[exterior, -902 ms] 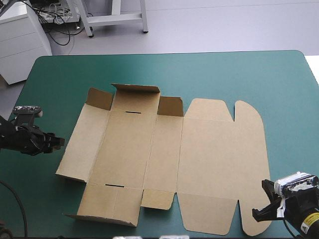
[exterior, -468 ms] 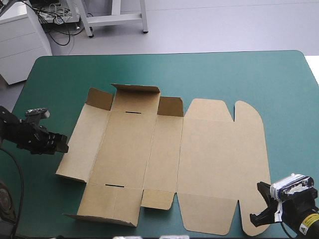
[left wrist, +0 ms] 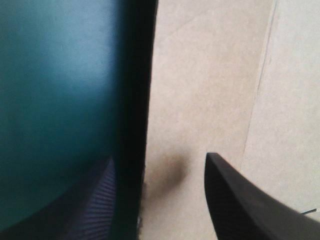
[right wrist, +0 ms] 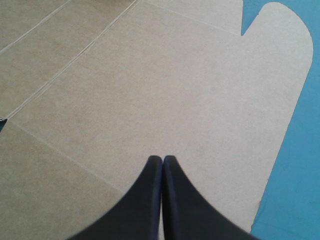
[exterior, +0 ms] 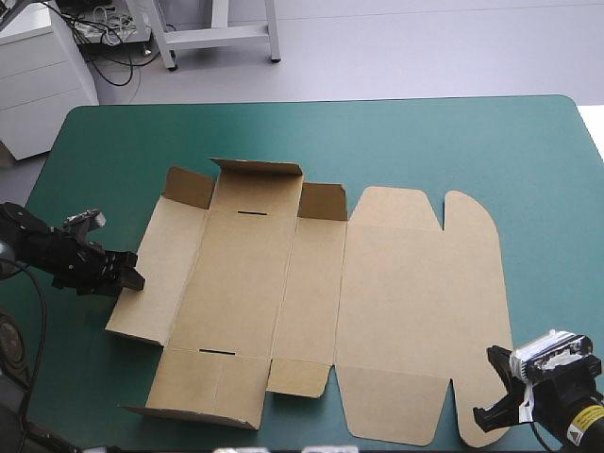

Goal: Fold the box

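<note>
Your box (exterior: 321, 302) lies flat across the middle of the teal-green table (exterior: 453, 142), with flaps (exterior: 255, 173) raised along its 12 o'clock side. Your left hand (exterior: 132, 281) is at the box's 9 o'clock edge, fingers wide, straddling it. Your right hand (exterior: 491, 412), fingers pressed together, is over the 5 o'clock corner

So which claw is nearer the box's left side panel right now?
Left. The left claw is open at the left side panel's outer edge. The right claw is shut over the lid's near right corner, across the box.
</note>
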`<action>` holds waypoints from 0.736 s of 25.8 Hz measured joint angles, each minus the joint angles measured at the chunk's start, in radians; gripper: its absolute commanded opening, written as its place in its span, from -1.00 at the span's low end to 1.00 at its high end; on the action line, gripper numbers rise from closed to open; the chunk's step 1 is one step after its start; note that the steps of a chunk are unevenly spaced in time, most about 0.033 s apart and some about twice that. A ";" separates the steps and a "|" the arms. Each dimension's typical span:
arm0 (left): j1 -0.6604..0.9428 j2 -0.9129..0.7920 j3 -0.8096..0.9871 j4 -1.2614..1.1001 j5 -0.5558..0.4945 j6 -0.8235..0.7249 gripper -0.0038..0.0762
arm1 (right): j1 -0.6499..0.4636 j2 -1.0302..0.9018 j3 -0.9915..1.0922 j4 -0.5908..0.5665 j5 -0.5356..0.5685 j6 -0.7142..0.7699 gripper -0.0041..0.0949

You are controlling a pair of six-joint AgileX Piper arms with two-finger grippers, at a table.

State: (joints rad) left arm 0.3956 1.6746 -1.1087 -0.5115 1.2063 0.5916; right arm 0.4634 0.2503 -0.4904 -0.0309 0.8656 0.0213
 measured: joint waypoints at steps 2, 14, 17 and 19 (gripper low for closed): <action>-0.015 0.001 0.000 -0.001 -0.001 0.000 0.06 | 0.000 0.000 0.000 0.000 0.000 0.000 -0.96; -0.169 0.000 0.021 -0.009 -0.004 -0.034 0.06 | 0.000 0.000 0.000 0.000 0.004 -0.001 -0.96; -0.176 -0.016 0.021 -0.009 -0.004 -0.040 0.00 | 0.000 0.000 0.000 0.000 0.004 -0.001 -0.96; -0.176 -0.036 0.021 -0.007 -0.004 -0.048 -0.10 | 0.000 0.000 0.000 0.000 0.006 -0.002 -0.96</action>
State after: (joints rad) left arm 0.2195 1.6390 -1.0877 -0.5180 1.2019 0.5435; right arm 0.4634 0.2503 -0.4904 -0.0309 0.8713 0.0192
